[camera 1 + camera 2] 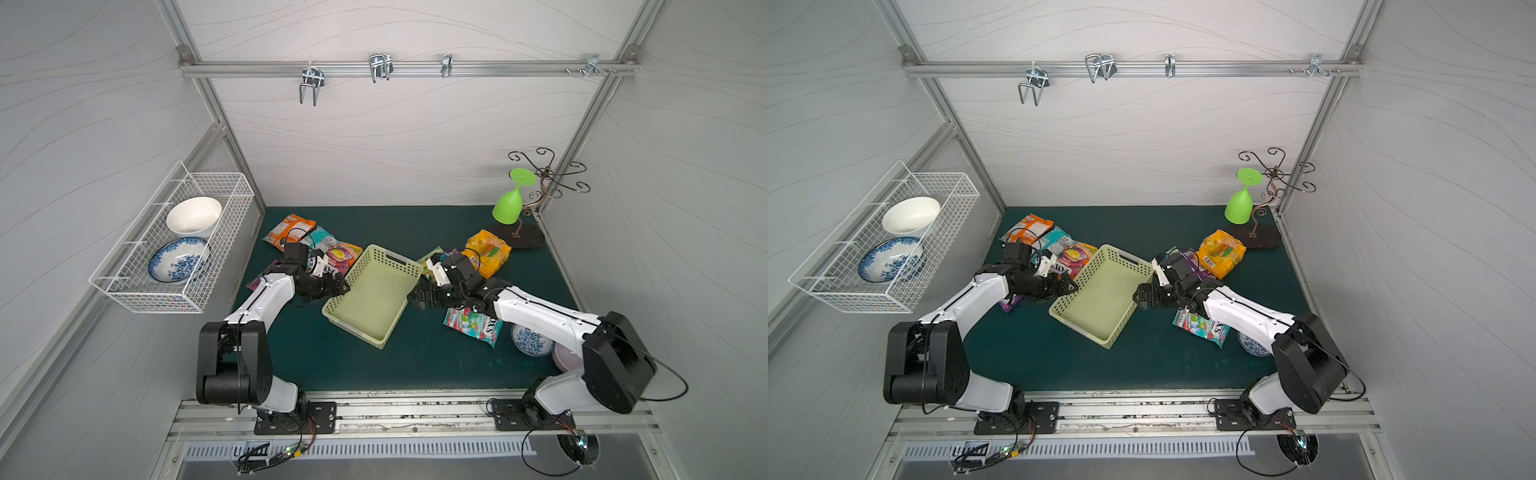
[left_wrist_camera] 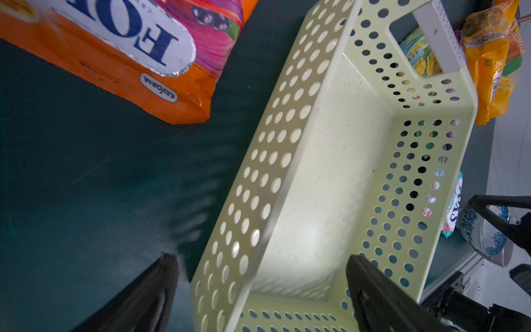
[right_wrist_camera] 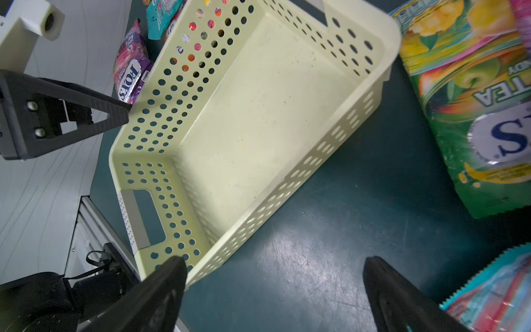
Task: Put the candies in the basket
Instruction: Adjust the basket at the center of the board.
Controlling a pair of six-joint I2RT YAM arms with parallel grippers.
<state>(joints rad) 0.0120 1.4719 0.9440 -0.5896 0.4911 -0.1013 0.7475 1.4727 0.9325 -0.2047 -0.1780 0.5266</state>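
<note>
- Left gripper (image 2: 263, 258), spread and empty, straddles a long wall of the pale yellow-green perforated plastic basket (image 1: 374, 299).
- Right gripper (image 3: 274, 261) likewise, beside the opposite wall.
- Glossy candy bags (image 1: 471, 326) flank it; green tabletop (image 1: 415, 365) bare in front.

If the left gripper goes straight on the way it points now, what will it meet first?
Probably the basket: its near long wall stands right ahead of the open left gripper, though depth is unclear.
</note>
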